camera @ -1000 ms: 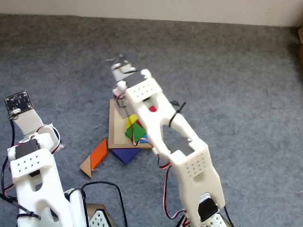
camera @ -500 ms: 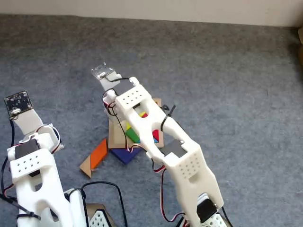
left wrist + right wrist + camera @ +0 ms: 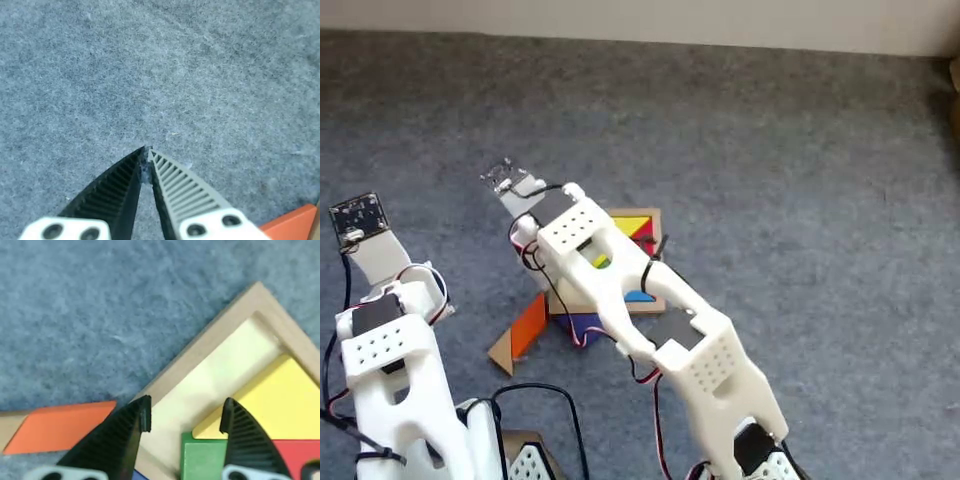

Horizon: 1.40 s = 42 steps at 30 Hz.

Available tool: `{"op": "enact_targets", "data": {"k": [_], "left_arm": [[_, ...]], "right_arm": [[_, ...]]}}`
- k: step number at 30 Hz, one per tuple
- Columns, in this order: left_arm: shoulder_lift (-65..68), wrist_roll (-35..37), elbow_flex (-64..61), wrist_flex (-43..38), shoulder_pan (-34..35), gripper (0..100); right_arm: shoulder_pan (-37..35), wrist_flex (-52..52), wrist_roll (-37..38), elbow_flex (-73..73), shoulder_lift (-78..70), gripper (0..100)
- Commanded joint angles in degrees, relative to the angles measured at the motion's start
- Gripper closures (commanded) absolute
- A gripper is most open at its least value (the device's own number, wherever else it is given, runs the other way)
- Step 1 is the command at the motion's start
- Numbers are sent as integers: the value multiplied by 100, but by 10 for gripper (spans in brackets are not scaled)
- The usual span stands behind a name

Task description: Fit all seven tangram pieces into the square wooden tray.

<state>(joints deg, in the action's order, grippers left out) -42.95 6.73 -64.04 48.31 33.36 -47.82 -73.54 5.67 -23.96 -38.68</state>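
Our right end effector [image 3: 185, 416], spread, has swung toward eight o'clock across the tray [image 3: 210, 336]; our left end effector [image 3: 146, 156], pressed together, has kept still.

We see a grey short-pile carpet [image 3: 820, 160] spread across the work surface, its fibres mottled with lighter and darker flecks; along the far edge of the high view a pale cream strip of wall [image 3: 720, 18] meets the carpet in a straight, slightly slanted line; at the right edge, just below that line, we make out a small brown sliver [image 3: 956, 80] that we cannot identify; in both wrist views we find the same carpet close up, fuzzy and uneven; the light is soft and even, and the shadows on the carpet are faint.
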Motion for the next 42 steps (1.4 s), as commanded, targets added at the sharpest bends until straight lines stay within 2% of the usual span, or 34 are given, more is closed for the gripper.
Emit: {"op": "enact_targets", "data": {"k": [1, 8, 12, 19, 30, 37, 42], "left_arm": [[-145, 18, 48, -88, 31, 989], [-145, 18, 48, -88, 31, 989], [-145, 18, 48, -88, 31, 989], [-163, 18, 92, -88, -127, 989], [-119, 26, 1411, -18, -1604, 989], [-101, 26, 2510, 1046, -2809, 989], [-101, 35, 2905, 1354, -3538, 988]], "right_arm": [[356, 22, 70, 40, -171, 782], [743, -532, 79, 13, -66, 782], [848, -585, 334, 66, 400, 782], [1147, -813, 352, 382, 1508, 782], [1657, -901, 352, 2431, 4145, 782], [2369, -840, 352, 3978, 5710, 782], [3213, -145, 325, 5288, 6659, 782]]}}
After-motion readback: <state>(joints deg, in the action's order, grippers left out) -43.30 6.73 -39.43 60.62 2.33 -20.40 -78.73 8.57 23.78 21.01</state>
